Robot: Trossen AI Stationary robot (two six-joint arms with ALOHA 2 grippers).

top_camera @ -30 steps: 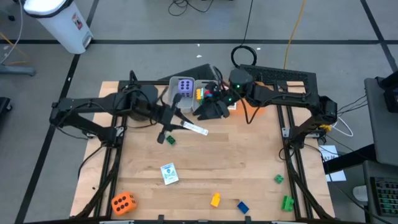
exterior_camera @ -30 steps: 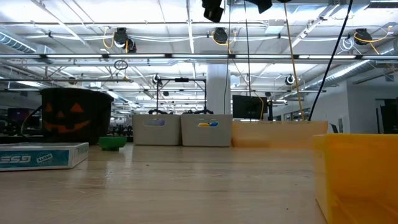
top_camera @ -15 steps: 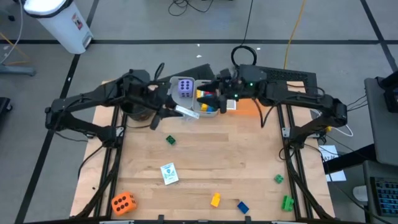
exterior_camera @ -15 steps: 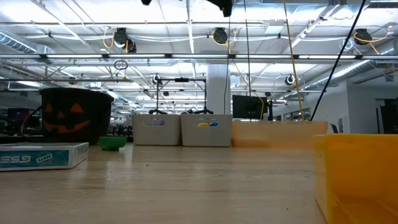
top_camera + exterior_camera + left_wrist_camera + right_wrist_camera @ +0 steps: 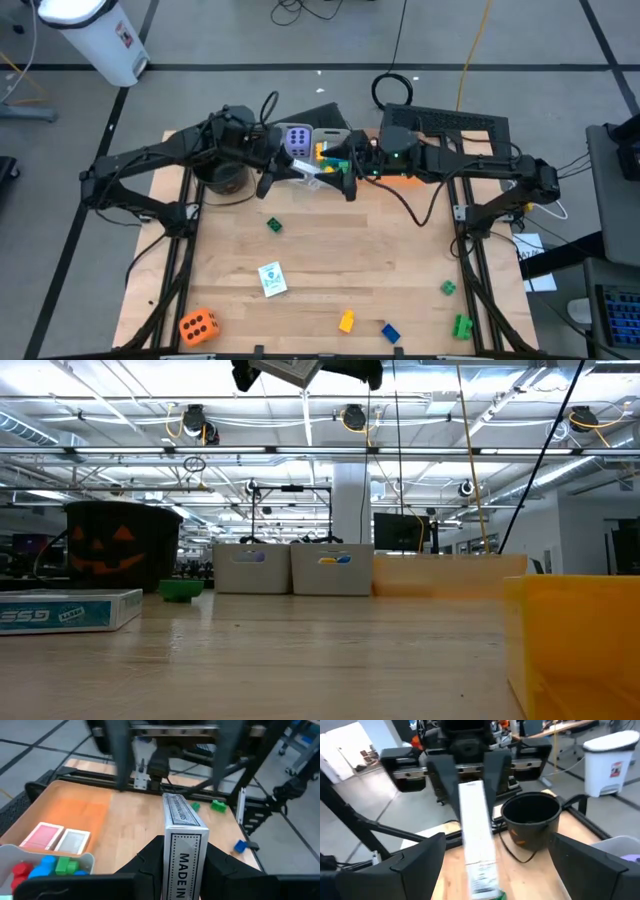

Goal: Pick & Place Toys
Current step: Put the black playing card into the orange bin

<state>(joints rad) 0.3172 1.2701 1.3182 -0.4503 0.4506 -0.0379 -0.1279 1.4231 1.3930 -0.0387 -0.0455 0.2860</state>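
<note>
Overhead, the two arms meet above the back of the table and cover much of the grey bins (image 5: 318,172) there — only a purple die (image 5: 297,140) in one and bits of coloured bricks (image 5: 322,152) in the other show through. The left gripper (image 5: 300,170) is clamped on a card box (image 5: 309,171), a flat silver-white pack. The right gripper (image 5: 345,172) faces it just beside the box end, fingers spread wide, not visibly touching. A black bucket (image 5: 224,178) is half hidden under the left arm. Loose on the wood: green brick (image 5: 273,225), picture card (image 5: 271,279), orange die (image 5: 198,325), yellow brick (image 5: 346,321), blue brick (image 5: 390,332), two green bricks (image 5: 461,325) near the right edge.

Low view: the grippers are cut off at the top edge; only the box corner and dark fingers show. Pumpkin bucket (image 5: 122,545), two bins, a boxed card pack (image 5: 68,610) at left, and a big yellow block (image 5: 575,640) close up, cropped.

Left wrist: fingers (image 5: 150,860) pressed on both sides of the upright box (image 5: 182,837), printed "MADE IN", bottom cut off. Behind — orange tray (image 5: 75,812) with two cards (image 5: 57,837), bin corner with bricks.

Right wrist: box blurred, in the gap between wide-apart fingers (image 5: 417,862), no contact visible; bucket behind it.
</note>
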